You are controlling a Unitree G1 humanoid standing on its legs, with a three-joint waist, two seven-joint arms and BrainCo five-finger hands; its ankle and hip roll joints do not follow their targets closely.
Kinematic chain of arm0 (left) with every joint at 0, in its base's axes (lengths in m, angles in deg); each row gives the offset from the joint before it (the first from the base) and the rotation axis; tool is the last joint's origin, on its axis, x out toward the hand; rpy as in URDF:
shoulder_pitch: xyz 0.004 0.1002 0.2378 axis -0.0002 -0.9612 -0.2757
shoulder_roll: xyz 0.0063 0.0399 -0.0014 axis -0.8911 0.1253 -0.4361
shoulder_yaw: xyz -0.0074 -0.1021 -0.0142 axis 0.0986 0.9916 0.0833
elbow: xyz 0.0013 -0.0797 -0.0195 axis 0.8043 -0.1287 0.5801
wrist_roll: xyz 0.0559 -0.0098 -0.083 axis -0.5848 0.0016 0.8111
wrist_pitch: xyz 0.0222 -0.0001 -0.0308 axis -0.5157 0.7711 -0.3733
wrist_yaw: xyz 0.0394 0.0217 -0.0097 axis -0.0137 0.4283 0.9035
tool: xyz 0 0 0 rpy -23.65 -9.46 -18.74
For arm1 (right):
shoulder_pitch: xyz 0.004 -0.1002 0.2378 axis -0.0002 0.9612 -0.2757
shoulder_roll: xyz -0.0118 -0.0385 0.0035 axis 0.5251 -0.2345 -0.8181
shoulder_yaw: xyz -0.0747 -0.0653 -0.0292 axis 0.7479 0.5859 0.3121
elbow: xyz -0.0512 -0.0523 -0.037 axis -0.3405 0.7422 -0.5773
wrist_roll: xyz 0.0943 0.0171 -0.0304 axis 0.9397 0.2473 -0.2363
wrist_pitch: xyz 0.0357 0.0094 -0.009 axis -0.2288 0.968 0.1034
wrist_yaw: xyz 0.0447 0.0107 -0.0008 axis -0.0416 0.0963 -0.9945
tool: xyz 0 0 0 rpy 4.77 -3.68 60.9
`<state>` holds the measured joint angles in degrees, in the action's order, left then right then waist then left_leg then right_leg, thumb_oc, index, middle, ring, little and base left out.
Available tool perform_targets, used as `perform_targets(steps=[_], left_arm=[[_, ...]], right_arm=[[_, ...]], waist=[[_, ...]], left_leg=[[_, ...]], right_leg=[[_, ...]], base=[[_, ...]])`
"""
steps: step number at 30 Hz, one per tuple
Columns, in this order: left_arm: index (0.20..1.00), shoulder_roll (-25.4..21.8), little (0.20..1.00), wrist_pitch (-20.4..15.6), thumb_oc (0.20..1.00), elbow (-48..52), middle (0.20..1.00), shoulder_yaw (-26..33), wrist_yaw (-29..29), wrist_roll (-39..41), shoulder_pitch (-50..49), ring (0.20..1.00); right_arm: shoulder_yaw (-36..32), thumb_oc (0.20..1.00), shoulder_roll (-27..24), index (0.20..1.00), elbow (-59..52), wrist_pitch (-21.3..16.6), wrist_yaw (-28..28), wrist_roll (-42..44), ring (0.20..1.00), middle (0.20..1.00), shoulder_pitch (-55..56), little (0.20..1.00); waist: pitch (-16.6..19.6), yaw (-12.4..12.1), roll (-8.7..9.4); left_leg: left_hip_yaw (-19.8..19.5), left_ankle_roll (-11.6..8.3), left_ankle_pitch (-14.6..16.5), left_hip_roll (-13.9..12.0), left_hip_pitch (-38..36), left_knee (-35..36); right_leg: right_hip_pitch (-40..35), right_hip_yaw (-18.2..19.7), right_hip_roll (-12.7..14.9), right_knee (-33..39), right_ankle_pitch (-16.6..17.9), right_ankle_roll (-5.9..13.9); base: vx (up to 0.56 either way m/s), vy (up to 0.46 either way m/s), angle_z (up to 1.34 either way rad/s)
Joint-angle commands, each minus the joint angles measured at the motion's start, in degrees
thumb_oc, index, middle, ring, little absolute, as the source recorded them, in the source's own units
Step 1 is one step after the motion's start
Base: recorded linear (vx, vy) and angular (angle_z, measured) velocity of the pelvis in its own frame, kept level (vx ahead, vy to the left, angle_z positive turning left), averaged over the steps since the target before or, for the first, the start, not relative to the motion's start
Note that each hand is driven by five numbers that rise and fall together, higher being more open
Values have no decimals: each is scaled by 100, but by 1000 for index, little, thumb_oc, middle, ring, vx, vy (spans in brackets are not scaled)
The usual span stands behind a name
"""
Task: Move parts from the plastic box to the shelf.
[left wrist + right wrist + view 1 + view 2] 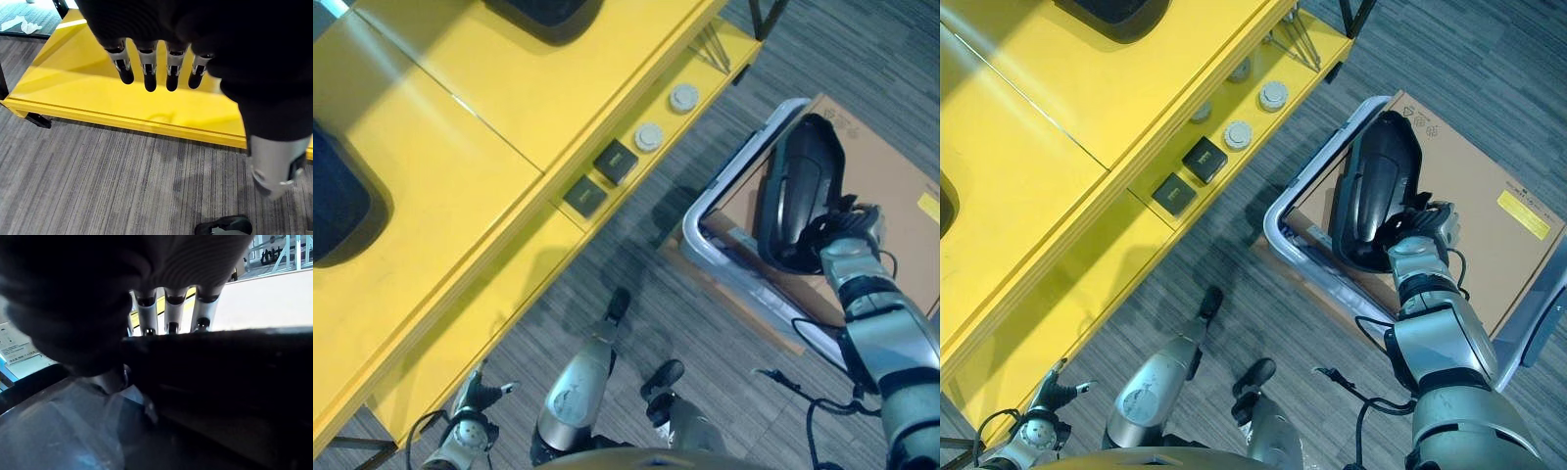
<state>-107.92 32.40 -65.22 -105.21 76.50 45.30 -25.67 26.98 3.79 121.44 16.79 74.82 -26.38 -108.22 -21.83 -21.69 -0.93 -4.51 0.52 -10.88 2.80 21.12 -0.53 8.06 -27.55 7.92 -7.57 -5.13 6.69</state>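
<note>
**Black part gripped at the plastic box**

We see the long black part (1374, 186) at about 3 o'clock in the head views, standing tilted over the grey-rimmed plastic box (1285, 211), which rests on a brown cardboard carton (1489, 225). Our right hand (1417, 235) grasps the part's lower end, fingers (168, 308) hooked over its dark edge. At 10 o'clock stretches the yellow shelf (460, 186); its lower ledge holds two black blocks (615, 162) and four round grey caps (649, 136). Our left hand (475, 401) hangs at 7 o'clock, fingers (147, 73) straight, holding nothing.
</note>
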Motion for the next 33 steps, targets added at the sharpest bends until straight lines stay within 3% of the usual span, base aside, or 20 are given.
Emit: perform_targets(steps=[1,5,12,14,19,23,25,27,29,32,33], left_arm=[[1000,-139,1000,-92,1000,1,1000,-74,79,165,45,1000],[1000,-113,1000,-201,1000,31,1000,-82,167,98,33,1000],[1000,-114,1000,-728,1000,352,1000,-5,278,114,-46,1000],[1000,-235,1000,-497,1000,1027,1000,134,462,-285,-106,1000],[1000,-226,1000,-192,1000,1903,1000,182,244,-180,-88,1000],[1000,-191,1000,143,1000,2564,1000,117,-93,-189,14,1000],[1000,-117,1000,317,1000,2992,1000,14,-561,-3,136,1000],[1000,-72,1000,330,1000,3083,1000,-25,-761,133,187,1000],[1000,8,1000,443,1000,3320,1000,-140,-1098,489,326,1000],[1000,256,1000,1027,1000,3816,1000,-263,-1864,1965,641,1000],[1000,263,1000,1056,1000,3834,1000,-265,-1878,2020,660,1000]], right_arm=[[302,200,-82,200,-156,-20,-147,144,200,200,227,200],[194,200,-14,200,-174,-214,-78,273,200,200,382,200],[-157,200,99,200,-930,-660,254,695,200,200,780,200],[-519,200,149,200,-1696,-648,529,738,200,200,1170,200],[-910,200,293,200,-2505,-650,720,707,200,200,1712,200],[-1164,200,375,200,-3129,-476,843,735,200,200,1936,200],[-1293,200,468,200,-3656,-410,934,643,200,200,2152,200],[-1332,200,499,200,-3800,-430,946,657,200,200,2207,200],[-1426,200,553,200,-4069,-454,896,623,200,200,2311,200],[-1503,200,766,200,-4706,-334,735,436,200,200,2551,200],[-1503,200,774,200,-4725,-322,730,424,200,200,2557,200]], waist=[[-15,-131,42],[61,-112,41],[360,-23,157],[594,66,231],[965,196,324],[1192,342,332],[1365,505,303],[1403,564,294],[1473,694,278],[1592,990,225],[1599,1001,228]], left_leg=[[-94,-126,1163,-2,96,-583],[-84,-127,1191,-24,-21,-591],[-12,-175,1236,-140,-486,-426],[80,-216,1251,-226,-805,-257],[233,-238,1264,-354,-1258,-64],[395,-220,1151,-422,-1491,49],[510,-220,1144,-467,-1721,142],[553,-222,1146,-480,-1786,160],[643,-224,1158,-505,-1896,176],[867,-214,1200,-538,-2084,171],[873,-210,1186,-532,-2076,174]], right_leg=[[688,551,416,73,425,280],[566,558,413,78,398,261],[102,525,334,251,359,230],[-197,516,273,432,370,231],[-610,548,205,679,450,225],[-805,528,206,820,590,188],[-954,615,178,911,628,188],[-995,647,171,937,644,191],[-1060,711,164,970,656,198],[-1153,849,162,1012,673,219],[-1145,850,167,1019,686,219]], base=[[0,0,0],[-12,-40,-1],[16,-68,1],[63,-89,0],[71,-60,-10],[-12,-12,-16],[32,-9,-11],[9,-3,-21],[-1,-6,-28],[-8,2,-26],[-1,11,-28]])
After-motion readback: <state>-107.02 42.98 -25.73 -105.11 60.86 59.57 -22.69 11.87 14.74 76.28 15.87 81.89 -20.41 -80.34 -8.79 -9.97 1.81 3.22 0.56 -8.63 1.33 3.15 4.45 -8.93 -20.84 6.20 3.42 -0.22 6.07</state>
